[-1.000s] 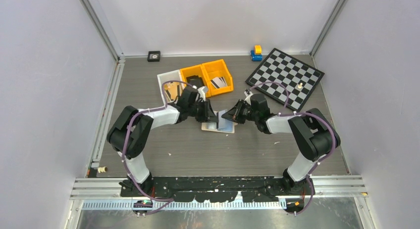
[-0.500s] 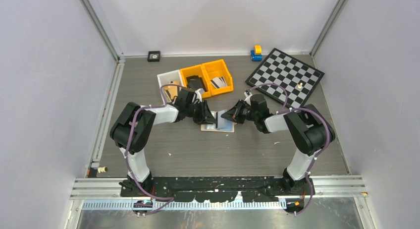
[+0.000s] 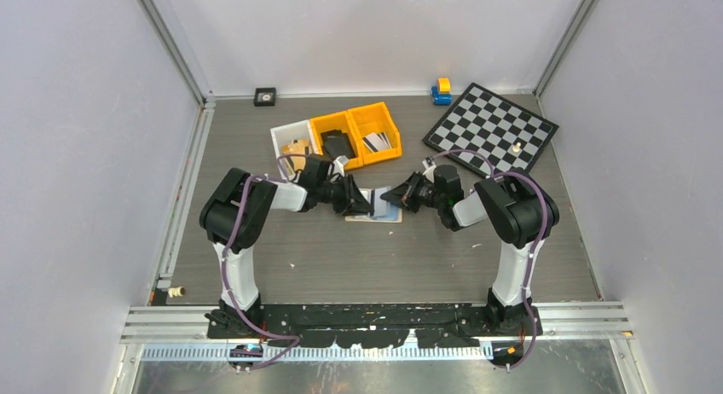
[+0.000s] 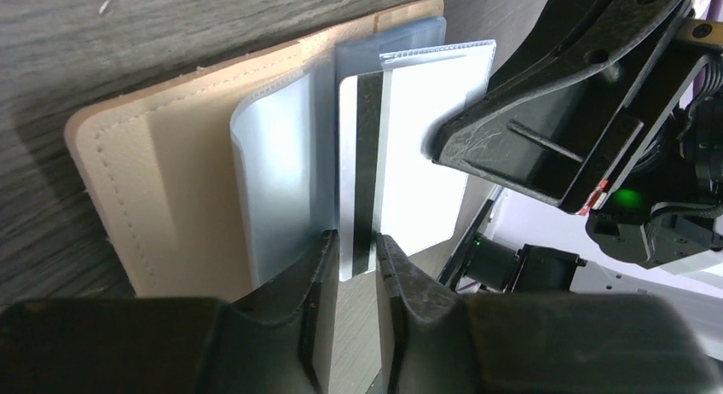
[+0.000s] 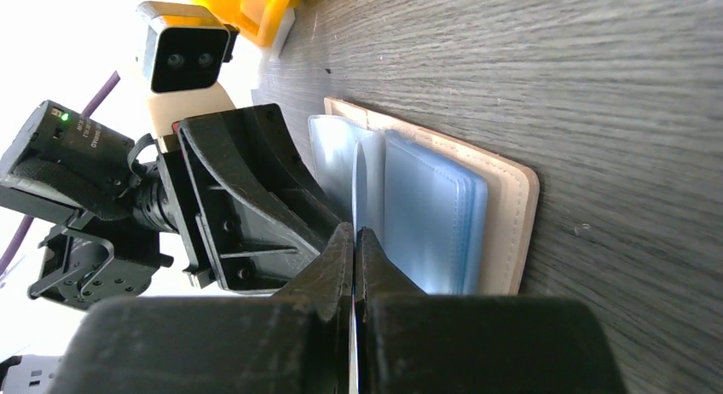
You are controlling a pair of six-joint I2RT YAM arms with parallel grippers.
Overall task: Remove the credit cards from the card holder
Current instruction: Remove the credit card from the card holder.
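Both elbows have swung inward, with the tips still at the holder (image 4: 170,181), which lies open on the table (image 3: 341,257). Right gripper (image 5: 352,236) is clenched on a clear sleeve (image 4: 443,57). Left gripper (image 4: 354,240) has jaws slightly parted astride the striped card (image 4: 418,155); grip unclear. Card not out yet.

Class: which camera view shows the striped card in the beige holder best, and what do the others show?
Left wrist: the striped card faces the lens, stripe plain. Top external shows the card small, its dark stripe visible. Right wrist shows the clear pockets nearly edge-on; the card cannot be picked out.
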